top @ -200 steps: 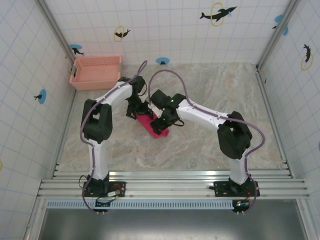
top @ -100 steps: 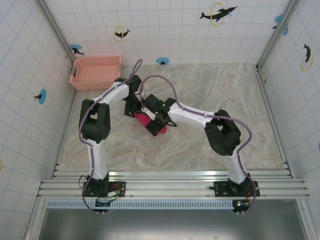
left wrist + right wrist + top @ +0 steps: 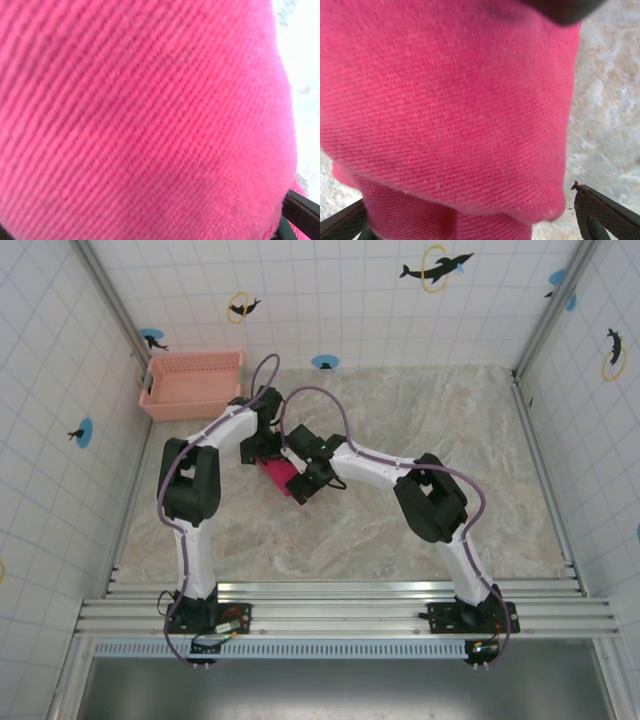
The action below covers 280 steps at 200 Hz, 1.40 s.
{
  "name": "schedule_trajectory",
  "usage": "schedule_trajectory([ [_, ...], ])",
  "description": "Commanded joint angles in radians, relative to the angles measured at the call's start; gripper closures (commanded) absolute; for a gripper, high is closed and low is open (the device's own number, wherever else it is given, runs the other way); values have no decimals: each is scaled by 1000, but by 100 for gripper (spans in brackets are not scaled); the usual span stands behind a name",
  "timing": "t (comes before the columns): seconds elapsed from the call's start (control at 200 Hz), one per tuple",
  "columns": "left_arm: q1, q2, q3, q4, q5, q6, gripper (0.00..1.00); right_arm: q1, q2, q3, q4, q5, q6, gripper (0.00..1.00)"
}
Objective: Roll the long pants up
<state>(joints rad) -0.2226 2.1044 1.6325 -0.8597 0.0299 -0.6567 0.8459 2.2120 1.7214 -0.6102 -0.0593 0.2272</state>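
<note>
- The long pants [image 3: 272, 473], bright magenta-pink trousers of soft woven cloth, lie as 1 compact bundle on the table, a little to the right of the pale salmon-pink slotted plastic basket [image 3: 192, 400] and nearer the arm bases than it is.
- No loose leg trails out from the bundle, so I judge the rolling to be close to done.
- The left gripper [image 3: 262, 455] sits on the side of the bundle that faces the basket. Its jaws are spread wide, and its wrist view is taken up by ribbed cloth, with 1 dark fingertip [image 3: 300, 212] at the lower right edge.
- The right gripper [image 3: 300, 483] sits on the side away from the basket, its jaws released as well. Its 2 fingers [image 3: 600, 212] stand either side of the roll's end, and the right-hand one is just clear of the cloth.
- Neither gripper pinches the cloth. With 1 on each flank of the bundle, the likely purpose is to hem the roll in and keep it from springing open.
- In the right wrist view a folded edge shows beneath the rounded layer, so the end is layered rather than flat.
- The tabletop [image 3: 450, 440] is smooth beige stone-patterned sheet, bare beyond the basket and the bundle, so the cloth should slide easily.
- White tiled walls [image 3: 340, 300] with dolphin stickers [image 3: 437, 267] close in 3 sides behind and beside the basket.
- Aluminium rails [image 3: 340, 605] carry the 2 arm bases at the near edge.
</note>
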Motion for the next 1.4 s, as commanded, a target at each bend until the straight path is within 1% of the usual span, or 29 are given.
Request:
schedule_trajectory([
  [0.0,-85,82,-56,-129,-105,-86,2,51,112,-5,75,-170,2,4],
  [0.06,-86,101,-39,-139,-110,-93,2,54,111,-7,93,-199,15,4],
  [0.155,-87,138,-34,-133,-87,-103,3,59,104,-12,100,-213,31,4],
  [0.32,-90,178,-63,-86,-49,-102,3,63,92,-43,107,-197,36,4],
  [0.335,-91,175,-67,-83,-53,-107,3,62,63,-47,109,-195,37,4],
  [0.4,-95,165,-80,-69,-61,-113,7,56,44,-64,112,-199,39,4],
  [0.42,-95,166,-81,-68,-57,-116,11,56,39,-67,112,-195,42,4],
  [0.46,-94,167,-79,-69,-54,-118,25,52,29,-76,113,-188,44,4],
  [0.49,-95,170,-76,-70,-55,-119,42,50,21,-81,114,-187,45,4],
  [0.525,-94,172,-71,-73,-52,-123,59,47,8,-91,112,-174,52,4],
  [0.57,-95,176,-63,-76,-53,-126,72,41,-17,-113,114,-158,64,4],
  [0.616,-96,183,-50,-84,-52,-129,80,35,-50,-148,121,-141,80,4],
  [0.691,-93,195,-30,-97,-48,-126,89,19,-125,-227,124,-103,105,4],
  [0.761,-93,199,-21,-96,-38,-123,100,4,-208,-309,95,-65,111,4],
  [0.856,-92,186,-14,-87,-31,-122,100,2,-340,-435,70,5,100,4],
  [0.981,-89,135,24,-99,-62,-127,100,8,-490,-582,39,81,98,4],
  [1.066,-75,90,80,-113,-60,-135,100,13,-576,-660,44,89,117,4],
  [1.126,-57,62,147,-133,-67,-138,100,20,-618,-697,55,99,131,4],
  [1.196,-37,37,257,-179,-117,-149,100,26,-649,-724,64,109,143,4],
  [1.271,-10,18,377,-215,-158,-159,100,32,-660,-743,69,118,147,4],
  [1.396,31,3,553,-239,-187,-181,100,46,-667,-767,80,131,159,4],
])
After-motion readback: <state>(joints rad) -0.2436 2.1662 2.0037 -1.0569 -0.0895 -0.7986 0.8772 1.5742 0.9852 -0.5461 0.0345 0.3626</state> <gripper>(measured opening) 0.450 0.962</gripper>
